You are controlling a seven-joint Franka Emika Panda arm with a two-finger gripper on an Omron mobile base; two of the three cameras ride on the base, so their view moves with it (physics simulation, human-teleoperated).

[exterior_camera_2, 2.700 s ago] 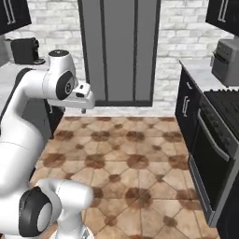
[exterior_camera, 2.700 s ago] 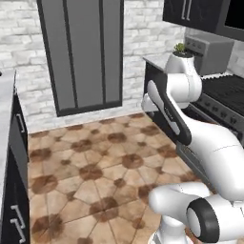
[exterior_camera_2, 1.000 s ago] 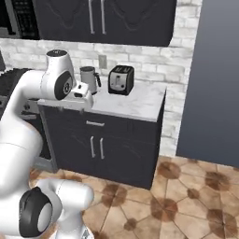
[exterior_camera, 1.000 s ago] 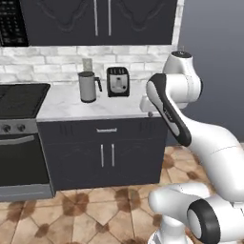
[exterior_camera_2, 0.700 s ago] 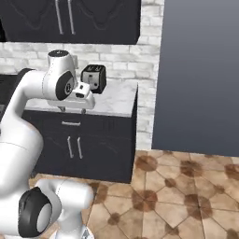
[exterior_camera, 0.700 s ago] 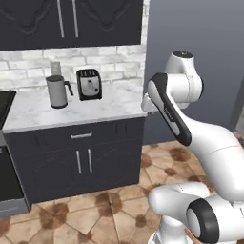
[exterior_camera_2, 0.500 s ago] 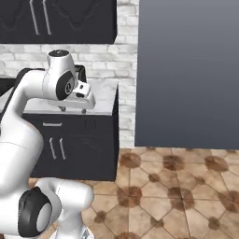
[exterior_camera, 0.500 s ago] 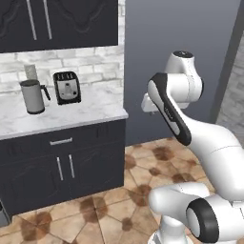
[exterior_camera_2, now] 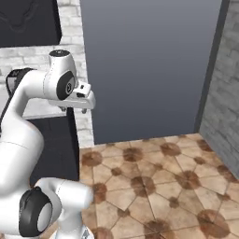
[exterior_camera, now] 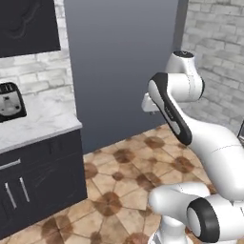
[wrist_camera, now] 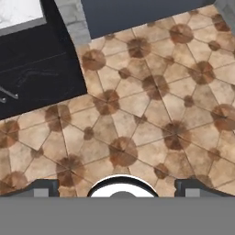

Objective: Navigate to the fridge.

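A tall flat grey face (exterior_camera: 124,62) stands straight ahead, between the counter's end and a brick wall. It shows no handles, doors or dispenser, so I cannot tell whether it is a side of the fridge. The same grey face (exterior_camera_2: 149,65) rises ahead in the right base view, and its foot (wrist_camera: 137,11) meets the tiled floor in the hand view. My gripper (exterior_camera: 148,104) (exterior_camera_2: 81,100) hangs in the air at chest height, pointing down at the floor. In the hand view its fingertips (wrist_camera: 43,187) stand wide apart with nothing between them, so the gripper (wrist_camera: 117,189) is open.
A marble counter (exterior_camera: 38,121) on dark cabinets (exterior_camera: 43,171) ends at the left, with a toaster (exterior_camera: 10,101) on it. A dark upper cabinet (exterior_camera: 28,24) hangs above. A grey brick wall (exterior_camera: 214,57) closes the right side. Tiled floor (exterior_camera_2: 154,177) lies open ahead.
The whole scene has slid left as the base moved: stove, kettle and most of the counter left the views, and the grey face and right brick wall came in. The arm's pose is unchanged.
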